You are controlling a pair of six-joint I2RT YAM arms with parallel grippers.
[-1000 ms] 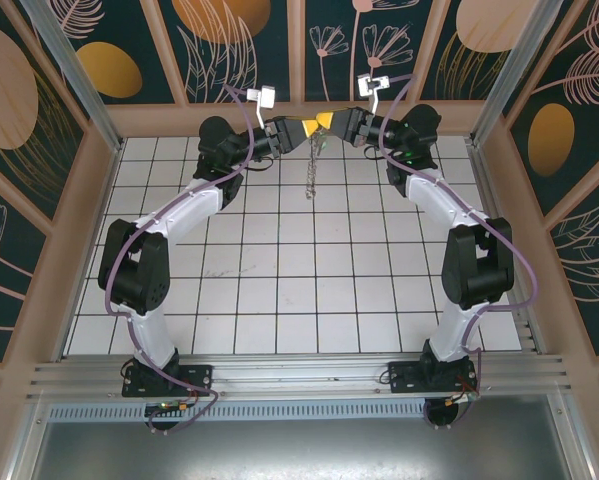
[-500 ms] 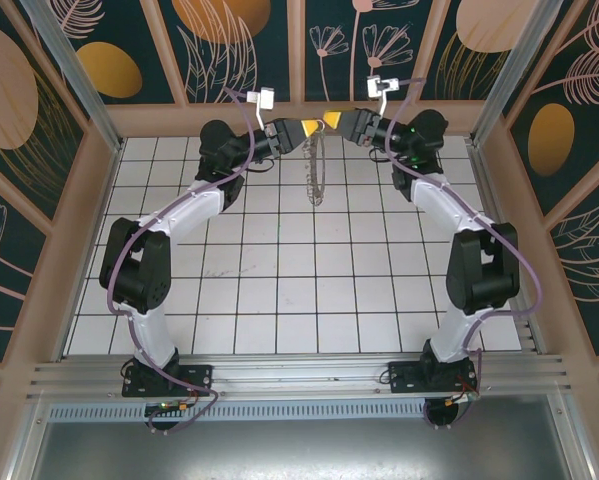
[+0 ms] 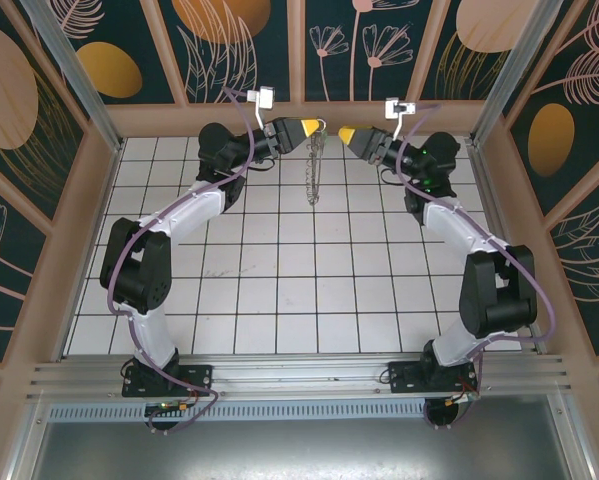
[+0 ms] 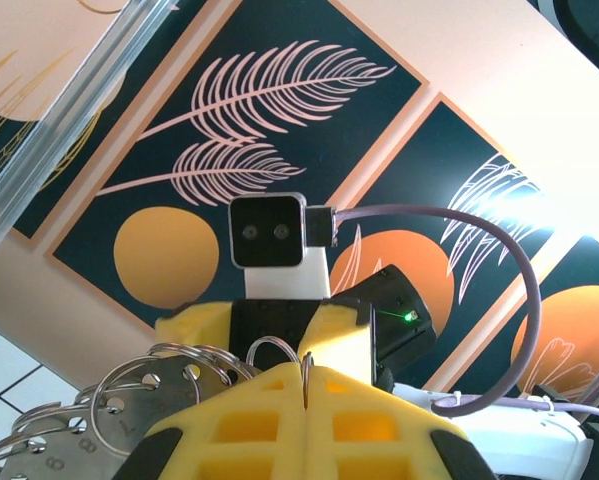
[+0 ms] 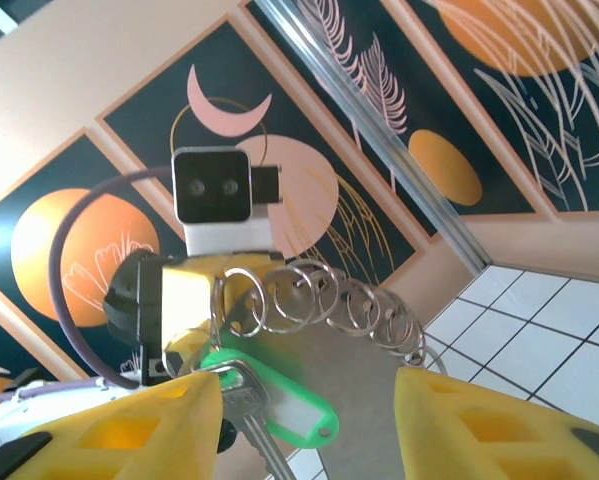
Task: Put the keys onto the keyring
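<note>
The left end effector [image 3: 307, 127] is clenched, its 2 yellow fingers pressed flat together on the top of the keyring [image 3: 314, 168]. The keyring hangs straight down from those fingertips as 1 flat metal strip with rings along its edge, high above the far middle of the tiled table [image 3: 279, 290]. In the left wrist view, several of the rings fan out to the left of the closed fingers.

The right end effector [image 3: 345, 133] is released, its 2 fingers standing wide apart with nothing between them. It sits just beside the hanging keyring, facing the left one and not touching it.

In the right wrist view, 1 key [image 5: 304, 412] with a green tag dangles just under the left end effector, next to the curve of rings. It is threaded onto a ring.
</note>
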